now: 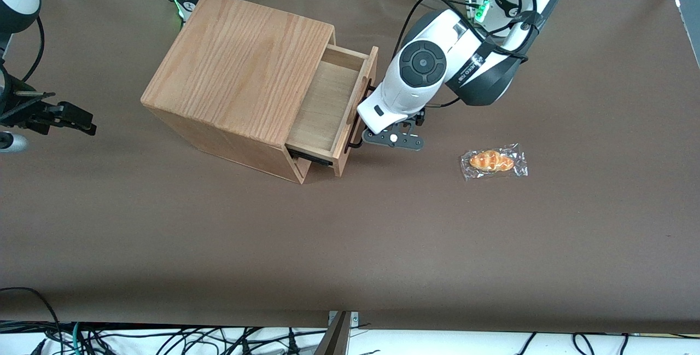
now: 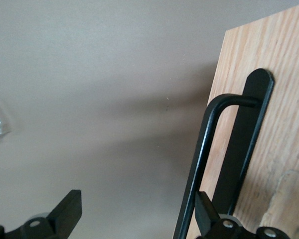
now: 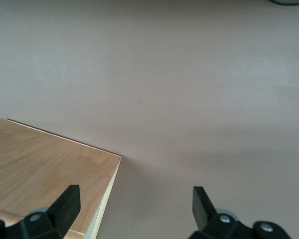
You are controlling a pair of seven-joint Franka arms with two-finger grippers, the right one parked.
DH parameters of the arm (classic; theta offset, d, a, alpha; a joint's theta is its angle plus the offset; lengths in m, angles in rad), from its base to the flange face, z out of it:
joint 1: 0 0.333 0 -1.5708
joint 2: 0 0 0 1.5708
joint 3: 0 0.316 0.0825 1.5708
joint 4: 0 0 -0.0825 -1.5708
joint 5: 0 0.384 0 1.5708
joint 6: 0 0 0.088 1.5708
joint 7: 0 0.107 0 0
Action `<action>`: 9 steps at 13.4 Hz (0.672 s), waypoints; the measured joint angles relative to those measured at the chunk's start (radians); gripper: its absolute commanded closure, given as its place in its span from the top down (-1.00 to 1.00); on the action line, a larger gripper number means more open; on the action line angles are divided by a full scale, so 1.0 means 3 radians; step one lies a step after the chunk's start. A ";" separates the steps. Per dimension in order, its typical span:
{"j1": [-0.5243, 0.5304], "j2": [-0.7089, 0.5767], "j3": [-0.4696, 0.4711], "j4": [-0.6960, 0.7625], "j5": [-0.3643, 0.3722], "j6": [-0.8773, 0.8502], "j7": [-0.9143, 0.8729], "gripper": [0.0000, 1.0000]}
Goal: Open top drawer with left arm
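Top drawer [image 1: 328, 109] of the oak-grain box [image 1: 240, 70] stands pulled well out, near the table's [image 1: 164, 234] edge farthest from the front camera, its inside bare. White left arm [image 1: 437, 65] bends down in front of the drawer's panel. Its gripper [image 2: 137, 219] hangs spread wide, one finger [image 2: 205, 214] tucked between the black bar handle [image 2: 202, 154] and the panel, the other over the tabletop; a wrapped bun [image 1: 494, 161] lies nearby toward the working arm's end.

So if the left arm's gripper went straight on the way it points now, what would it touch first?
Probably the brown table. The open gripper points down beside the top drawer, one finger by the black handle.
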 measured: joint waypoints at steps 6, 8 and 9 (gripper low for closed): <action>0.0042 -0.0207 0.0017 0.0010 0.0014 -0.0208 0.0000 1.00; 0.0130 -0.0286 0.0031 0.0014 0.0082 -0.0303 0.0000 1.00; 0.0202 -0.0332 0.0038 0.0017 0.0095 -0.0376 0.0000 1.00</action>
